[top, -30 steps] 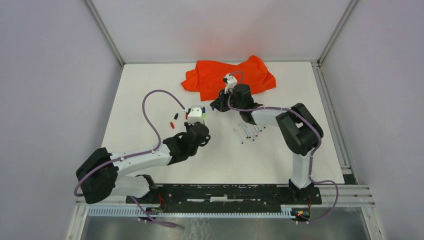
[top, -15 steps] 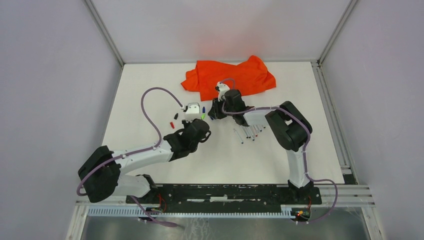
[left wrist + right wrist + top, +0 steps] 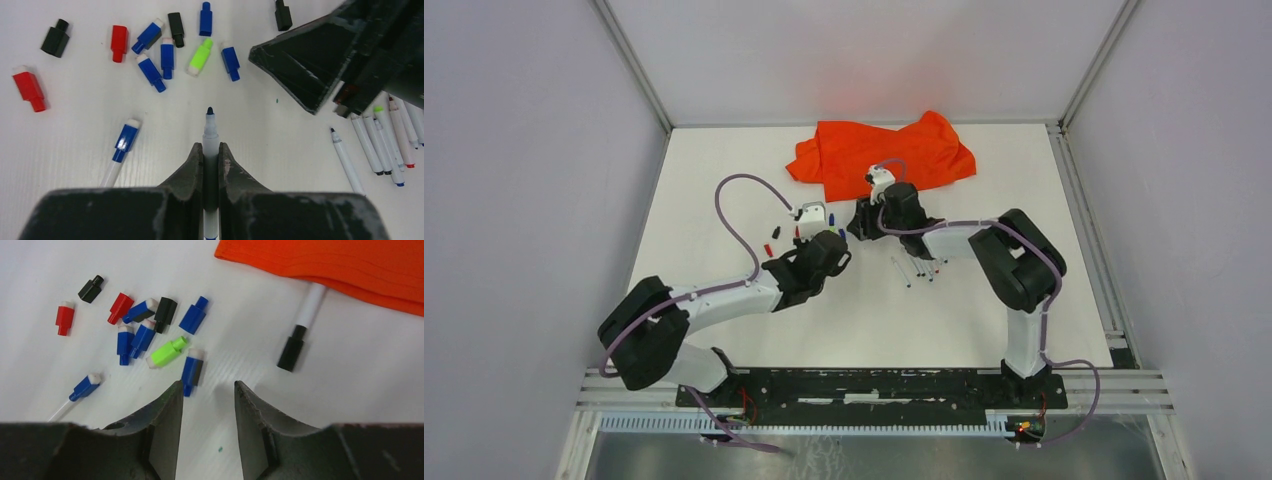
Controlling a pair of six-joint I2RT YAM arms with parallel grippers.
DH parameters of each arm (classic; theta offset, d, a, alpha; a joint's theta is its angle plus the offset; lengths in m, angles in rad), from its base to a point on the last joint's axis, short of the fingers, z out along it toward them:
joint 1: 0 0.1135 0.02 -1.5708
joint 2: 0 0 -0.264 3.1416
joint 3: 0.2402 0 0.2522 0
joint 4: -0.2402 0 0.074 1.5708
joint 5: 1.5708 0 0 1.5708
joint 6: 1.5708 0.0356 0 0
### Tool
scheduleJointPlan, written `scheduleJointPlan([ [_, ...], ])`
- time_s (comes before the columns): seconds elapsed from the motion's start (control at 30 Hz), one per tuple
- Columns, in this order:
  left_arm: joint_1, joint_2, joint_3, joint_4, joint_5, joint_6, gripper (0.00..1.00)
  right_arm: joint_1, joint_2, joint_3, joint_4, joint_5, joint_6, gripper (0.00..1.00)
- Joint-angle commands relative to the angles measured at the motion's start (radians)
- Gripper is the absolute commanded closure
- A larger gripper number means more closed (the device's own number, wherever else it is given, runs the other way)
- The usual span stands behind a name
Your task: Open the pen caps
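Nearest, the left gripper (image 3: pixel 210 151) was clenched on a pen barrel (image 3: pixel 210 127) whose blue tip was already bare, so the step in hand looked like laying it down. It would go best lowered flat beside the row of uncapped pens (image 3: pixel 367 147), released only once it touched. A blue-capped pen (image 3: pixel 124 141) lay just beside it, untouched. Beyond, the right gripper (image 3: pixel 208 387) hung with jaws parted and empty over the pen caps (image 3: pixel 193 316), loose on the table, one blue cap (image 3: pixel 191 370) just past its fingers; it should lift straight up without scattering them. Farthest, a black-capped pen (image 3: pixel 292 348) poked from under the orange cloth (image 3: pixel 340 270).
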Motion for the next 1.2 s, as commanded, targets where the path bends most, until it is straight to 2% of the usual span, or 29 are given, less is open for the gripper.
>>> scheduleJointPlan([
  [0.0, 0.007, 0.05, 0.055, 0.056, 0.059, -0.108, 0.98, -0.046, -0.172, -0.126, 0.149, 0.07, -0.007, 0.53],
  [0.43, 0.008, 0.331, 0.154, 0.189, 0.296, -0.265, 0.97, -0.128, -0.411, -0.371, 0.187, 0.171, -0.028, 0.53],
  [0.6, 0.009, 0.433, 0.198, 0.229, 0.372, -0.323, 0.91, -0.139, -0.456, -0.428, 0.194, 0.192, -0.036, 0.53],
  [0.8, 0.007, 0.513, 0.236, 0.278, 0.448, -0.381, 0.91, -0.15, -0.475, -0.457, 0.197, 0.194, -0.041, 0.53],
  [1.17, -0.022, 0.497, 0.222, 0.229, 0.408, -0.418, 0.69, -0.161, -0.499, -0.479, 0.199, 0.188, -0.043, 0.53],
])
